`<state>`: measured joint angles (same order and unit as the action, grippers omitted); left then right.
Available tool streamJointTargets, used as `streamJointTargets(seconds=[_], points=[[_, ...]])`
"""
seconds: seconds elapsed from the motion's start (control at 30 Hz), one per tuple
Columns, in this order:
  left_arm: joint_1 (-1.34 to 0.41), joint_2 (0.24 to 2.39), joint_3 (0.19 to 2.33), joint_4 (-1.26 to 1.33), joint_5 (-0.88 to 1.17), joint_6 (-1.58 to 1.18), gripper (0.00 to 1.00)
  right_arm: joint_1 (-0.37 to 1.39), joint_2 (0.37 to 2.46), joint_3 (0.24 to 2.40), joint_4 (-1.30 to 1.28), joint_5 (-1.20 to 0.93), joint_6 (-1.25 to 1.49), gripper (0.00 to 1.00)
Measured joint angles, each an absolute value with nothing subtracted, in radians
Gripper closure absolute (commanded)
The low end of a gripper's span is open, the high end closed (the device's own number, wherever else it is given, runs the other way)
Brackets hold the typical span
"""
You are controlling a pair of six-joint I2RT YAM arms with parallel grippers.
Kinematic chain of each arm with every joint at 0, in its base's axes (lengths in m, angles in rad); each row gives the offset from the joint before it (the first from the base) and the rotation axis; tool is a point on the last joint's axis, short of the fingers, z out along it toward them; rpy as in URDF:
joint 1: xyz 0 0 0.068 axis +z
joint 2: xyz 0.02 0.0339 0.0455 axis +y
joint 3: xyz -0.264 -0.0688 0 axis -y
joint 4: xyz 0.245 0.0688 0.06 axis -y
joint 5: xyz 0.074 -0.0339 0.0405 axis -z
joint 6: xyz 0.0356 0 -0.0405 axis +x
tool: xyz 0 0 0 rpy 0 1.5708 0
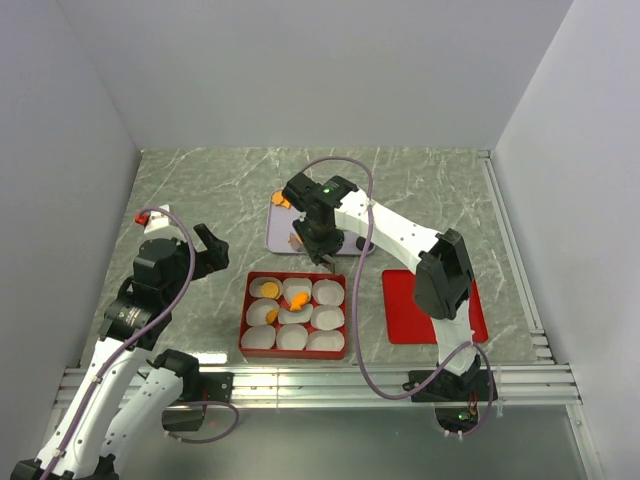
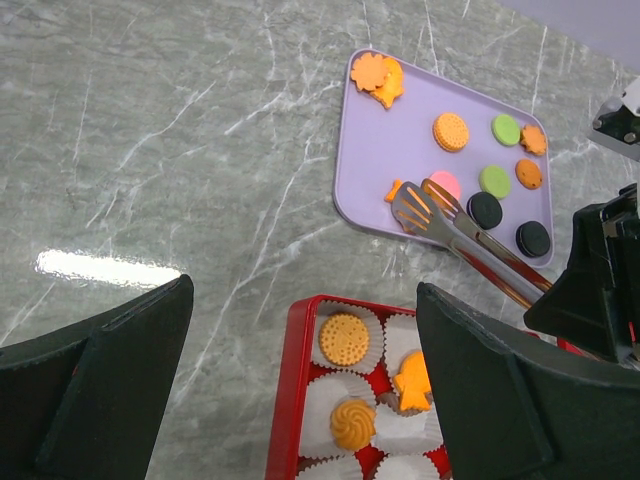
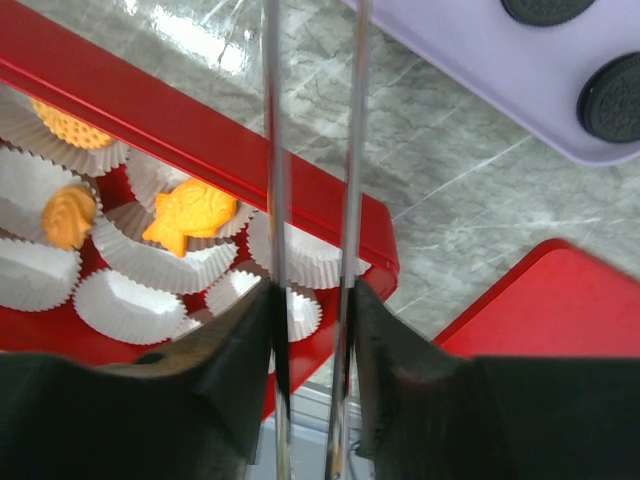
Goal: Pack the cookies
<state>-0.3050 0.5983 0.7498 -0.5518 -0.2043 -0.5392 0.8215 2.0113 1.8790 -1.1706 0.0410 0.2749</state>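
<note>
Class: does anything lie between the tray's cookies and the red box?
Nothing visible does. Only tabletop separates the purple tray from the red box; the tongs in the right claw are at the pink cookie.

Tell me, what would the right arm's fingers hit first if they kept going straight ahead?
Likely the purple tray: the tongs in those fingers reach over it, tips beside the pink cookie. Height is unclear.

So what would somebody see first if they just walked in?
Probably the bright red box in the middle, full of frilly white paper cups, three of them holding orange cookies. Just beyond it sits a lilac tray of orange, green, pink and black cookies, and the right gripper holds metal tongs that reach onto it.
</note>
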Motion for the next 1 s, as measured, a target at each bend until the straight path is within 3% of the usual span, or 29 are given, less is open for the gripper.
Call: streamJointTargets(seconds=[0.1, 1.0], points=[[-0.305, 0.598, 0.75, -0.554, -0.207, -0.539, 0.01, 0.822, 2.011, 1.878, -1.171, 0.037, 0.276, 0.76], [-0.305, 0.598, 0.75, -0.558, -0.207, -0.539, 0.0, 0.821, 1.911, 1.989, -1.211, 0.009, 0.298, 0.77]])
